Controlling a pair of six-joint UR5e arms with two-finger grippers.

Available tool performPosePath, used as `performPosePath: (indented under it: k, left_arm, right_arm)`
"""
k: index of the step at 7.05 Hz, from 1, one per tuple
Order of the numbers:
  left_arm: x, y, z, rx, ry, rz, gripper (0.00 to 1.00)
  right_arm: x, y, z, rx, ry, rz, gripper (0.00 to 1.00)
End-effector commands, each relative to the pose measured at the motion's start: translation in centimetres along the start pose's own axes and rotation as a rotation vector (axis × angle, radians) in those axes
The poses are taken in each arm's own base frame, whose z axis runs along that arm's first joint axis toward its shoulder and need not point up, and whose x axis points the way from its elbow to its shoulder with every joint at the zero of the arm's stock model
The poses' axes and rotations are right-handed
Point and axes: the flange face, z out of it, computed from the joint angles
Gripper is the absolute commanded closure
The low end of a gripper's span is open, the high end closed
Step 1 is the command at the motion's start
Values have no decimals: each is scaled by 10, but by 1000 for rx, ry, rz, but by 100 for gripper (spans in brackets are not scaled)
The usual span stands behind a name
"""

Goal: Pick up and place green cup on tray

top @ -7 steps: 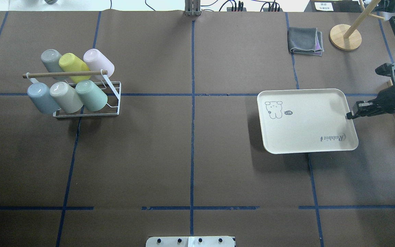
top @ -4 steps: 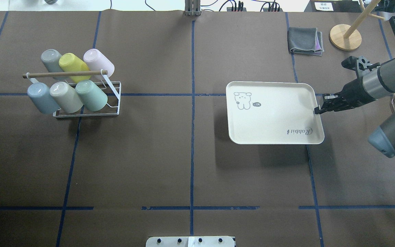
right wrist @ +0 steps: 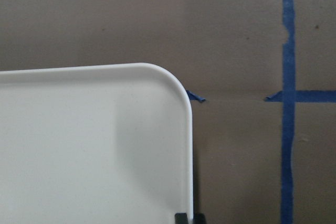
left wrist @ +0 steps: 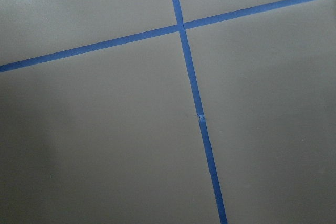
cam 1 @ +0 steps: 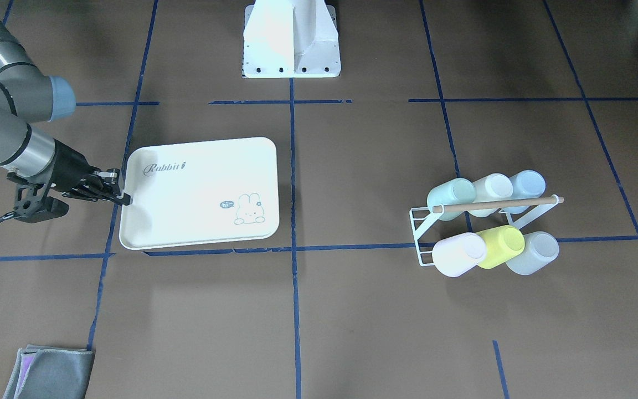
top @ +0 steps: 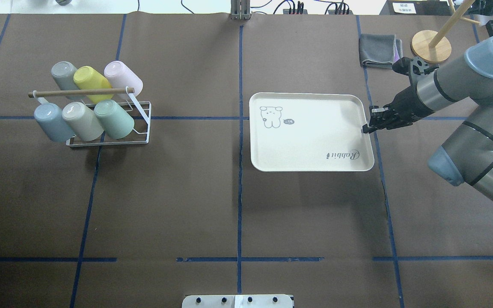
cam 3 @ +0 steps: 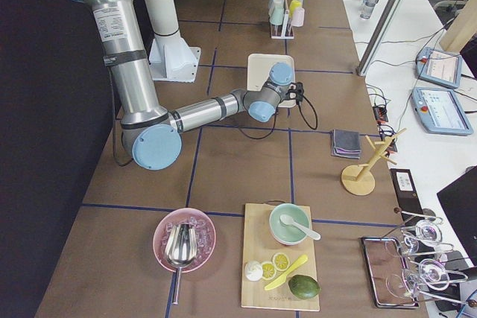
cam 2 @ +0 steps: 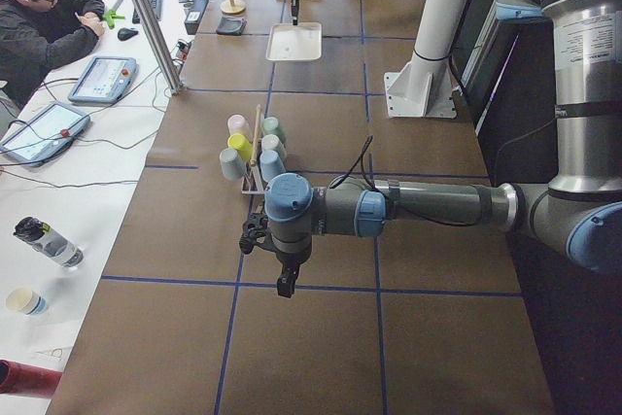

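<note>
The green cup [top: 114, 119] is pale mint and lies tilted on the front row of a white wire rack [top: 141, 124], at its right end; it also shows in the front-facing view [cam 1: 452, 192]. The cream tray [top: 310, 141] with the rabbit drawing lies right of the table's centre line, casting a shadow below it. My right gripper [top: 364, 128] is shut on the rim of its right short side [cam 1: 125, 198]. The right wrist view shows the tray's corner [right wrist: 94, 145]. My left gripper [cam 2: 282, 284] shows only in the exterior left view, far from the rack; I cannot tell its state.
The rack also holds blue, beige, grey, yellow-green and pink cups under a wooden bar [top: 81, 92]. A folded grey cloth [top: 380, 50] and a wooden stand [top: 430, 46] sit behind the right arm. The robot base [cam 1: 291, 39] stands at the table's near edge.
My right gripper has carried the tray leftwards, from farther right to just right of the centre line. The cups and rack have not moved.
</note>
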Motion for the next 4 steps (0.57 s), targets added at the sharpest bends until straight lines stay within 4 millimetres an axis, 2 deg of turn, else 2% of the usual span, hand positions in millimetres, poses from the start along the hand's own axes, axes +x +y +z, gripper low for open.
performPosePath:
  k: [1,2,3,4]
  left_arm:
    - [-1,0,2,-4,2,-1,0]
    - [-1,0,2,-4,2,-1,0]
    - [-2,1,3,-6,1,-3,0]
    - [-2,1,4,-7,1,-4,0]
  right_arm:
    - [-75,12,8,-3,69,-3,100]
    - [-105,25,31,0,87,16,100]
    - [-131,50,64,16,109,25,100]
    - [-151,67,86,21,117,7,100]
